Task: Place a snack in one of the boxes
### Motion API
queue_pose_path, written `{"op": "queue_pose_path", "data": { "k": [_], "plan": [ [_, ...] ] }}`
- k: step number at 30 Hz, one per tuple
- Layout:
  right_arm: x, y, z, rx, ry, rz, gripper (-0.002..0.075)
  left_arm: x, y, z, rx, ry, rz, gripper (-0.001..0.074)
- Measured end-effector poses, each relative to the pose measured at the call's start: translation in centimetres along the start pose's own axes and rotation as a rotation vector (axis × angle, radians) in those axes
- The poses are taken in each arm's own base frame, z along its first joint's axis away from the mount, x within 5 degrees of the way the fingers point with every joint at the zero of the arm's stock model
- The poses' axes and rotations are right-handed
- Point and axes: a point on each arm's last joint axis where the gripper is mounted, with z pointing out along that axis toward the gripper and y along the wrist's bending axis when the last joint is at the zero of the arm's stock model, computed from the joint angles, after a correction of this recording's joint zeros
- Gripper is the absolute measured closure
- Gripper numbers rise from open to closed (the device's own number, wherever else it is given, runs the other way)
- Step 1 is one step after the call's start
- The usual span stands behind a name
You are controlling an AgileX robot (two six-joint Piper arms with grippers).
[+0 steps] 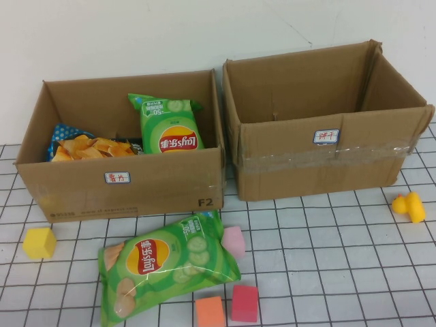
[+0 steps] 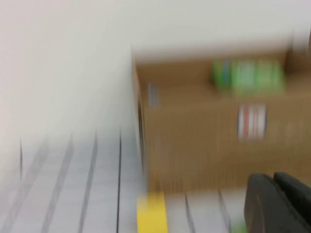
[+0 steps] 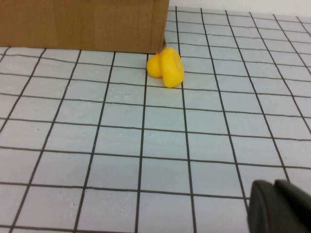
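Observation:
A green chips bag (image 1: 167, 262) lies on the gridded table in front of the left cardboard box (image 1: 122, 184). That box holds another green chips bag (image 1: 170, 126) and a blue-and-orange snack bag (image 1: 85, 145). The right box (image 1: 320, 157) looks empty. Neither arm shows in the high view. In the blurred left wrist view, my left gripper (image 2: 274, 191) is shut and empty, facing the left box (image 2: 194, 141) with a green bag (image 2: 248, 75) inside. My right gripper (image 3: 274, 194) is shut and empty, above the table, well away from the right box.
A yellow cube (image 1: 39, 242), a pink block (image 1: 234, 240), an orange cube (image 1: 210, 311) and a red cube (image 1: 244, 303) lie around the bag. A yellow duck (image 1: 409, 206) sits right of the right box, also in the right wrist view (image 3: 166, 67).

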Motion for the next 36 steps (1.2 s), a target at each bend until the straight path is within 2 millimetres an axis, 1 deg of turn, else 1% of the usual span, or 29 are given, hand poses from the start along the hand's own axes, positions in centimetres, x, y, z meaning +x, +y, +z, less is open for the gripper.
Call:
{"op": "queue_pose_path", "data": {
  "k": [5,8,12,15,17,19,22,23,26,28,30,32,36],
  "plan": [
    [0.0,0.0,0.0,0.000,0.000,0.000,0.0727,-2.9,0.0,-0.5,0.003,-0.324,-0.005,0.0736],
    [0.0,0.0,0.0,0.000,0.000,0.000,0.0727,-4.2,0.0,-1.0,0.005,-0.477,-0.007,0.0736],
    [0.0,0.0,0.0,0.000,0.000,0.000,0.0727,-5.1,0.0,-1.6,0.005,-0.597,-0.007,0.0736],
    [0.0,0.0,0.0,0.000,0.000,0.000,0.0727,-5.2,0.1,-1.7,0.000,-0.615,-0.033,0.0736],
    [0.0,0.0,0.0,0.000,0.000,0.000,0.0727,-5.1,0.2,-1.5,0.001,-0.568,-0.070,0.0736],
    [0.0,0.0,0.0,0.000,0.000,0.000,0.0727,-5.5,0.1,-1.3,0.006,-0.450,-0.087,0.0736],
    [0.0,0.0,0.0,0.000,0.000,0.000,0.0727,-7.6,-0.2,-1.8,0.022,-0.286,-0.104,0.0736],
    [0.0,0.0,0.0,0.000,0.000,0.000,0.0727,-8.5,-0.3,-2.0,0.026,-0.233,-0.108,0.0736],
    [0.0,0.0,0.0,0.000,0.000,0.000,0.0727,-11.1,-0.5,-1.9,0.031,-0.074,-0.109,0.0736],
    [0.0,0.0,0.0,0.000,0.000,0.000,0.0727,-12.6,-0.6,-1.1,0.033,0.031,-0.101,0.0736],
    [0.0,0.0,0.0,0.000,0.000,0.000,0.0727,-13.5,-0.8,0.0,0.040,0.131,-0.085,0.0736],
    [0.0,0.0,0.0,0.000,0.000,0.000,0.0727,-13.7,-0.9,1.3,0.048,0.194,-0.087,0.0736],
    [0.0,0.0,0.0,0.000,0.000,0.000,0.0727,-12.8,-1.2,4.5,0.067,0.330,-0.152,0.0736]
  ]
}}
